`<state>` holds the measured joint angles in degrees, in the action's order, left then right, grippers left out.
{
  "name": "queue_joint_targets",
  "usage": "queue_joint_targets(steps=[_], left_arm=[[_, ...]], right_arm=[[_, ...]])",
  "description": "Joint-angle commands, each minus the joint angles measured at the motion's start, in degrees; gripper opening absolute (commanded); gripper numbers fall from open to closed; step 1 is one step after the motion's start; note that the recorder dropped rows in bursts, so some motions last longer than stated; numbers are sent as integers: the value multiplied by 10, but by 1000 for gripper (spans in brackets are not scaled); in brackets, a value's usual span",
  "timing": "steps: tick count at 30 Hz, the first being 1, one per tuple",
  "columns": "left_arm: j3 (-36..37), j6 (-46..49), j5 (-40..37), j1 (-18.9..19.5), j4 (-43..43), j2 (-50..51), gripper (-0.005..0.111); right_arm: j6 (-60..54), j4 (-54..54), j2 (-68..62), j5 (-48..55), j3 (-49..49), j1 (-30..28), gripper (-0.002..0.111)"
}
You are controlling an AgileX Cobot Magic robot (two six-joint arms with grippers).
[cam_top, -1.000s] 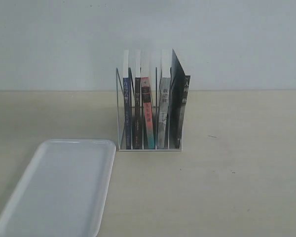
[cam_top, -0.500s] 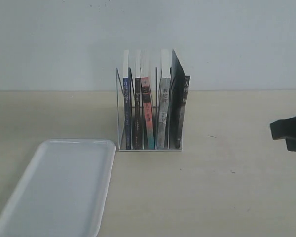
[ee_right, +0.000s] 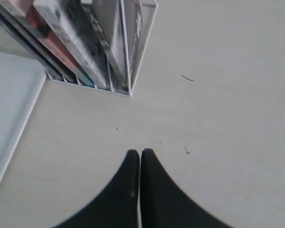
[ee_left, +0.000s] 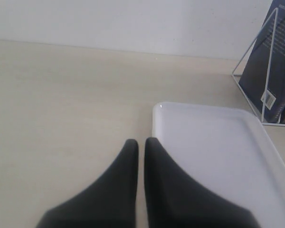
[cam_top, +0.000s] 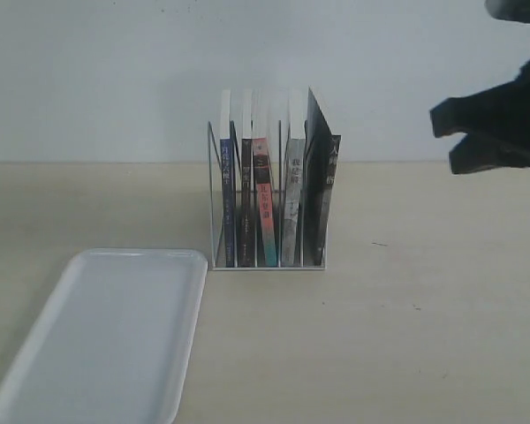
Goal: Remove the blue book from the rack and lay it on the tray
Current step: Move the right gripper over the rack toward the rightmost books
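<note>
1. Blue book point(cam_top: 227, 201) stands upright in the rack's point(cam_top: 269, 266) end slot, the one nearest the tray point(cam_top: 106, 336).
2. Right gripper point(ee_right: 140, 153) is pressed together, high up and well apart from the rack. Left gripper point(ee_left: 140, 142) is pressed together too, near a tray corner.
3. Risk: neighbour books point(cam_top: 263, 203) sit close, so pulling may drag one out or tip the light wire rack.
4. Spines carry white characters, too small to read.

Bright even light, faint shadows (mildly blurred)
</note>
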<state>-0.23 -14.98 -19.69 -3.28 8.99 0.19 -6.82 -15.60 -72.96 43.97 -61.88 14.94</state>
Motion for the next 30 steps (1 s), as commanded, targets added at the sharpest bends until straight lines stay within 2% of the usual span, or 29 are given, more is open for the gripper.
queue_joint_targets(steps=[1, 5, 7, 16, 19, 26, 27, 29, 30], left_arm=[[2, -4, 1, -2, -2, -2, 4], [2, -4, 1, -2, -2, -2, 4], [2, -4, 1, -2, -2, -2, 4], [2, -4, 1, -2, -2, -2, 4], [2, -4, 1, -2, -2, -2, 4], [2, -4, 1, -2, -2, -2, 4], [2, -4, 1, -2, -2, -2, 4], [2, -4, 1, -2, -2, -2, 4], [2, -4, 1, -2, -2, -2, 4]], right_arm=[[-5, -6, -77, -34, -64, 41, 10], [4, -6, -134, -76, -119, 56, 28], [7, -7, -157, -98, -142, 56, 31], [7, -18, -240, -125, -230, 56, 31], [-16, -54, -271, -141, -242, 63, 31], [-31, -57, -306, -178, -255, 76, 31], [-40, -57, -309, -181, -255, 76, 33], [-43, -53, -316, -193, -255, 76, 50], [-43, -53, -323, -196, -255, 76, 54]])
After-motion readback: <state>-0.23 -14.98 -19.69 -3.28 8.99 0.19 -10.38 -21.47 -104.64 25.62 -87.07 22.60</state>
